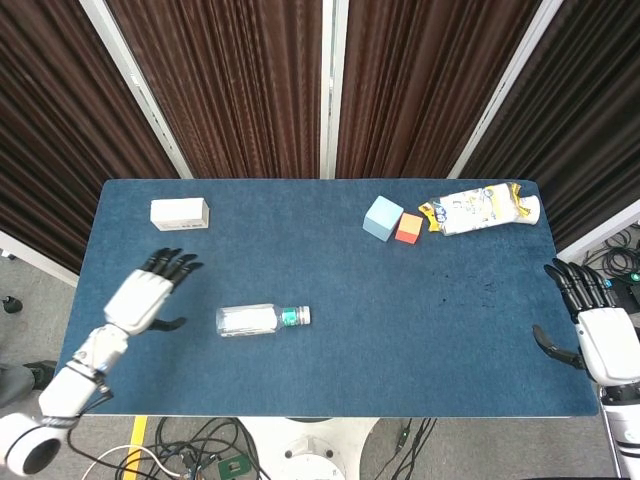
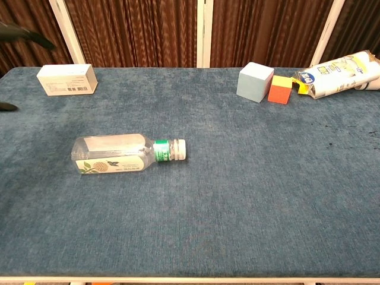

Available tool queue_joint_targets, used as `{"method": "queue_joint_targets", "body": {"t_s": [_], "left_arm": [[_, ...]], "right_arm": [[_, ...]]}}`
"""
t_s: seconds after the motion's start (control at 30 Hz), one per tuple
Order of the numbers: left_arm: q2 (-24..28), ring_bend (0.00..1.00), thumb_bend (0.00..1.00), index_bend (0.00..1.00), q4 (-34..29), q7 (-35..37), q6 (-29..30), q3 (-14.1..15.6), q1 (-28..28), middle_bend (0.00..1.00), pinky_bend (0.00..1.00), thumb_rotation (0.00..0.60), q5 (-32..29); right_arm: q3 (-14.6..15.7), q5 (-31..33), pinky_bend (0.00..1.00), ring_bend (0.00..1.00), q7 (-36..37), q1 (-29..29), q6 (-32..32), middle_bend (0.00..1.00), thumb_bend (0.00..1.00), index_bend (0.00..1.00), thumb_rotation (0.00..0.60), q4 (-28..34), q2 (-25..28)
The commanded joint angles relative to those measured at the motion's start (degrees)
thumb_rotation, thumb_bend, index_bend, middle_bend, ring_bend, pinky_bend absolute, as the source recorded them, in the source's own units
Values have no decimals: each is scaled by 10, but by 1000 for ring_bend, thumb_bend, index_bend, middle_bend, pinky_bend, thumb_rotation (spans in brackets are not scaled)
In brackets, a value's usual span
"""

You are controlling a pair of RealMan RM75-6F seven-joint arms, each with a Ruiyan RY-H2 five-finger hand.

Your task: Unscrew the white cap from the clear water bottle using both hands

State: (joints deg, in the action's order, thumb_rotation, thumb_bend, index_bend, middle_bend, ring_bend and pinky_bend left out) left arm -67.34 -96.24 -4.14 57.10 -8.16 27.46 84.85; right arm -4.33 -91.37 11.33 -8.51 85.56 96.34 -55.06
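One blue worktop [image 1: 400, 330] carries six loose things. There is one clear bottle [image 1: 262, 319] with one white cap [image 1: 305, 315]. There is one white box [image 1: 180, 214]. There are two cubes: one pale blue cube [image 1: 382, 218] and one orange cube [image 1: 408, 228]. There is one snack bag [image 1: 478, 209], printed white, yellow and blue. Two robot hands show: one left robot hand [image 1: 148, 292] and one right robot hand [image 1: 595, 335].
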Motion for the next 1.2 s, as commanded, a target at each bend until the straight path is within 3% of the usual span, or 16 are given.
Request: {"method": "queue_joint_targets", "body": {"t_s": [0.03, 0.33, 0.67, 0.93, 1.2], "left_arm": [[-46, 0, 165, 126, 13, 11, -85, -7, 54, 82, 2, 600, -70], [-114, 0, 162, 125, 10, -63, -103, 17, 79, 82, 10, 600, -128], [-229, 78, 161, 157, 84, -166, -62, 11, 97, 156, 132, 600, -226], [-252, 140, 161, 203, 96, -188, -53, 2, 106, 211, 203, 600, -286], [-267, 178, 161, 254, 110, -191, -49, 9, 112, 247, 248, 600, -289]], "right_arm": [[2, 4, 0, 0, 7, 2, -2, 37, 276, 34, 600, -8, -1], [3, 6, 0, 0, 12, -1, -10, 37, 276, 34, 600, -14, -5], [6, 8, 0, 0, 20, 0, -13, 37, 276, 34, 600, -21, -9], [7, 9, 0, 0, 24, 1, -13, 37, 277, 34, 600, -25, -10], [8, 9, 0, 0, 25, 4, -10, 38, 276, 34, 600, -25, -9]]}}
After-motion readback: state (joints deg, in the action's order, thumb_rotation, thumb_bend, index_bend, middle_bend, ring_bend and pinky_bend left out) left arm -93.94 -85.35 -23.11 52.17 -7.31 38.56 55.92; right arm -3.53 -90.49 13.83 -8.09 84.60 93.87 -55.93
